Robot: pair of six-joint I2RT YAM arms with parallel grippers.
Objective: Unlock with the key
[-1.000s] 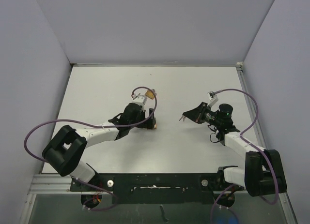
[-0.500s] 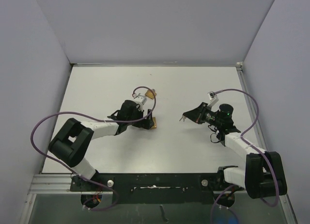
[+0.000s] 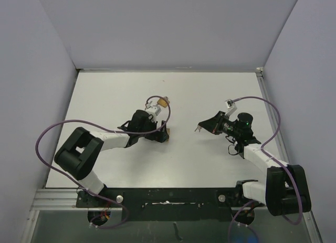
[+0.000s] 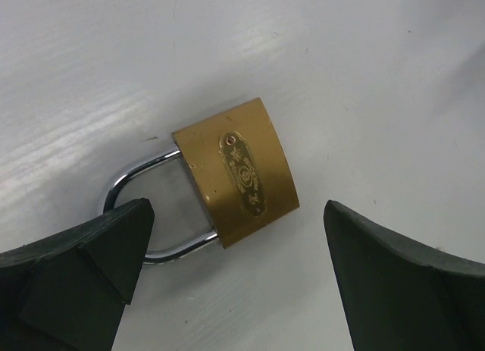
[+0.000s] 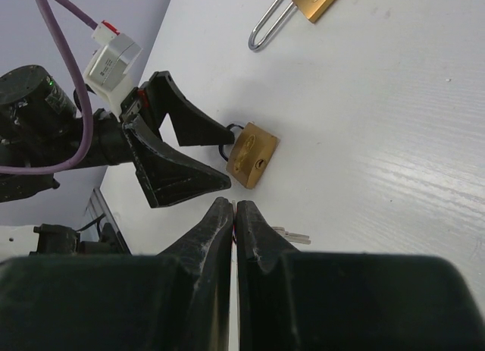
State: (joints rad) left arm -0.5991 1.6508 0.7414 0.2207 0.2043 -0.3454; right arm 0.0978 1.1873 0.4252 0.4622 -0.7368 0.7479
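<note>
Between the spread jaws of the left gripper (image 4: pixel 236 214), the brass padlock (image 4: pixel 241 173) lies flat on the table (image 4: pixel 394 55), not yet clamped. Off to its right, the right gripper (image 5: pixel 235 212) pinches the key (image 5: pixel 292 234). The next move, I judge, is to clamp the padlock body, then bring the key in.

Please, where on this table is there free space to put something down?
Bare: the far strip of the table along the back wall, and the near middle along the black rail. Crowded: the centre left, where the open left gripper straddles the near padlock, the far padlock just beyond.
</note>
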